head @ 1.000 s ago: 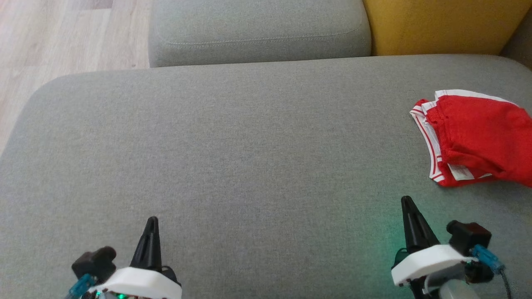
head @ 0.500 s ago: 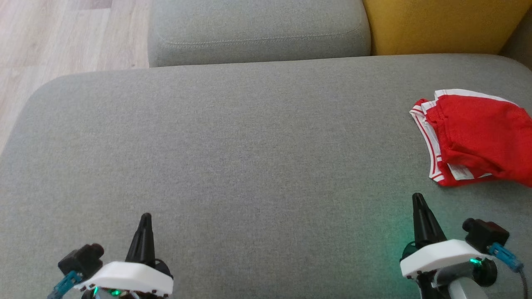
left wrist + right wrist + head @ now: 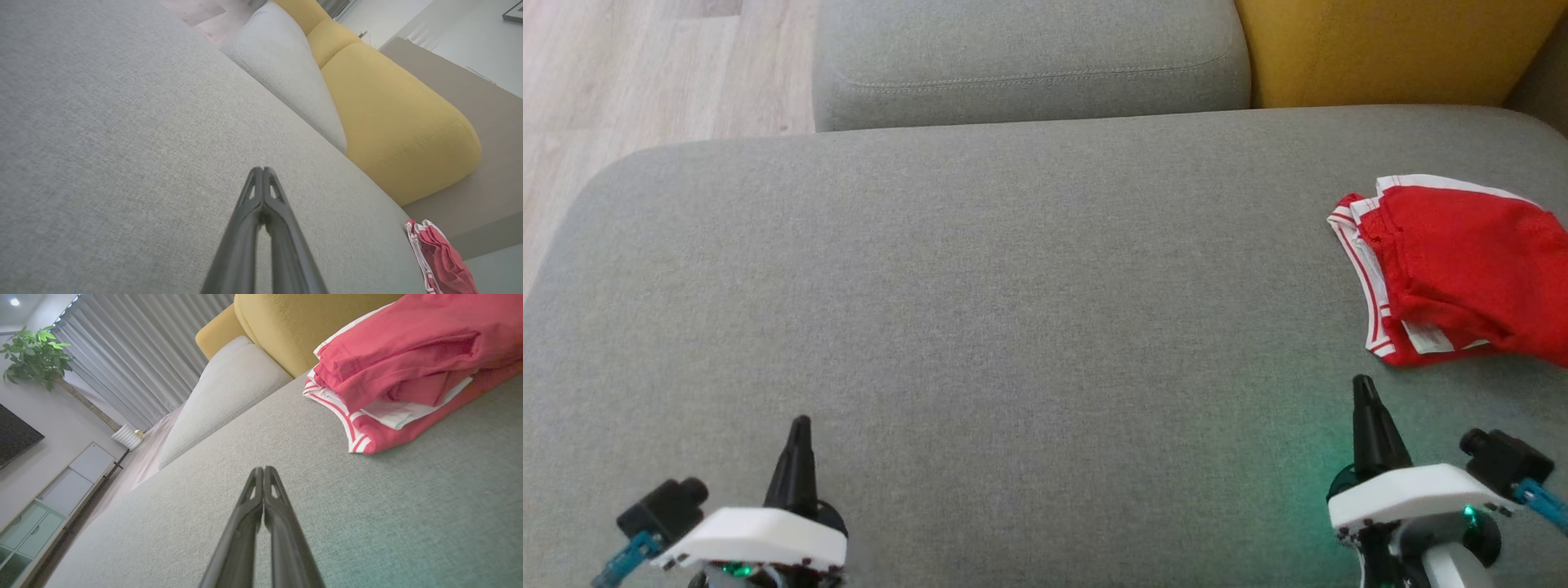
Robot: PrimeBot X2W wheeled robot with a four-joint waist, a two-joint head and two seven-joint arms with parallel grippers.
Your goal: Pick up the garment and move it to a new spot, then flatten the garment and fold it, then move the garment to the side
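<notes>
Folded red garment (image 3: pixel 1462 273) with white-striped trim lies on the grey sofa (image 3: pixel 1013 286), just ahead-right of the closed, empty right claw (image 3: pixel 1363 385); the closed left claw (image 3: pixel 800 425) sits well apart.

Left fingers (image 3: pixel 794 474) shifted further left; right fingers (image 3: pixel 1372 433) shifted further right, tip now nearer garment (image 3: pixel 1462 269).

Domestic living room. Indicators: grey fabric sofa (image 3: pixel 1013 286) with yellow back cushion (image 3: pixel 392 122), full-length grey curtains (image 3: pixel 135 355), potted plant (image 3: pixel 34 355), dark screen (image 3: pixel 14 435), low white cabinet (image 3: pixel 61 494), light wood-plank floor (image 3: pixel 645 73).
</notes>
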